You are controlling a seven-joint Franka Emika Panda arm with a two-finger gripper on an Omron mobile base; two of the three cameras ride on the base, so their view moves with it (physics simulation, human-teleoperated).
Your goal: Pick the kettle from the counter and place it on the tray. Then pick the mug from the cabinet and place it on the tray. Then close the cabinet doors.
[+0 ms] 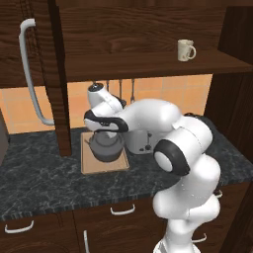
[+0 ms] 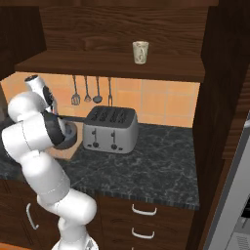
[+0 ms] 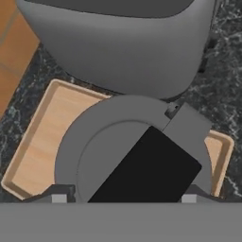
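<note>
The dark grey kettle point(image 1: 106, 149) stands on the light wooden tray point(image 1: 105, 168) on the marbled counter point(image 1: 44, 173). My gripper point(image 1: 104, 133) hangs straight over the kettle, jaws open around its wide black handle. In the hand view the fingertips point(image 3: 59, 198) flank that handle above the kettle lid point(image 3: 94, 142), with the tray point(image 3: 40, 137) beneath. The cream mug point(image 1: 186, 50) point(image 2: 140, 52) stands on the open cabinet's shelf point(image 1: 148, 66), up and to the right of the gripper. One cabinet door point(image 1: 49, 74) stands open at the left with its long bar handle point(image 1: 29, 74).
A silver four-slot toaster point(image 2: 110, 129) stands just right of the tray, close to my arm. Utensils point(image 2: 87, 90) hang on the orange tiled wall behind. Drawers point(image 2: 144, 211) run under the counter's front edge. Another open door panel point(image 1: 234, 94) rises at the right.
</note>
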